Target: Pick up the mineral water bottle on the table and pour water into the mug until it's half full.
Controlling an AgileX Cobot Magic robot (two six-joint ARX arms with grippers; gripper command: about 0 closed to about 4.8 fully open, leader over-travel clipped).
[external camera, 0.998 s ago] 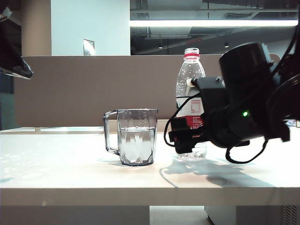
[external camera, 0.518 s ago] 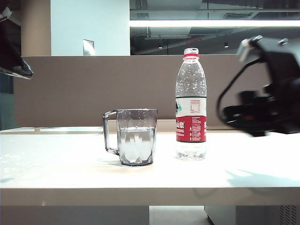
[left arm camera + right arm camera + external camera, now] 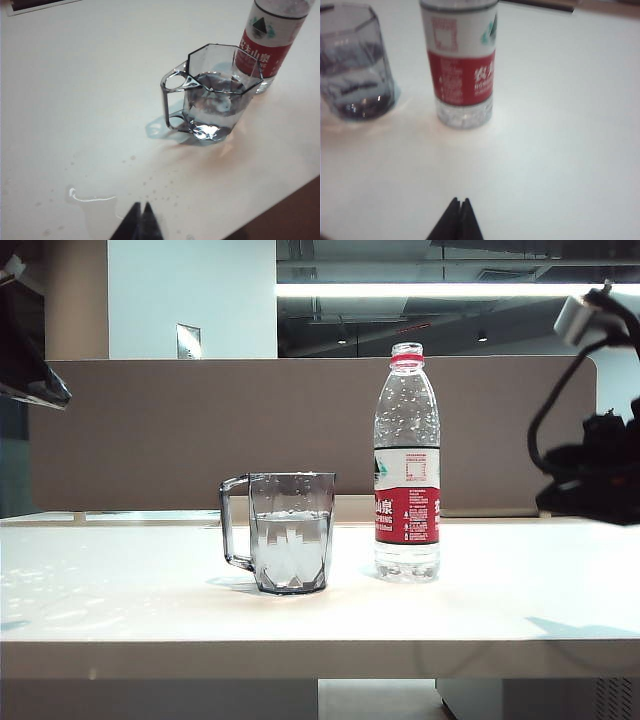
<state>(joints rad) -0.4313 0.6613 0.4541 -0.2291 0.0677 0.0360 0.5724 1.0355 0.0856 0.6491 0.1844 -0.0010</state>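
Clear mineral water bottle [image 3: 461, 65] upright, well apart from both empty, closed end effectors: right [image 3: 458, 204], left [image 3: 141, 209].

- My right arm sits at the right edge of the exterior view, dark links raised above the worktop [image 3: 150, 610], a cable looping over them.
- My right tool [image 3: 459, 201] has its two dark fingertips pressed together, nothing between them, poised over bare worktop.
- My left arm shows only as a dark slab at the upper left corner of the exterior view, high off the surface.
- My left tool [image 3: 141, 206] is pinched tip to tip as well, empty, pointing down towards the worktop from above.
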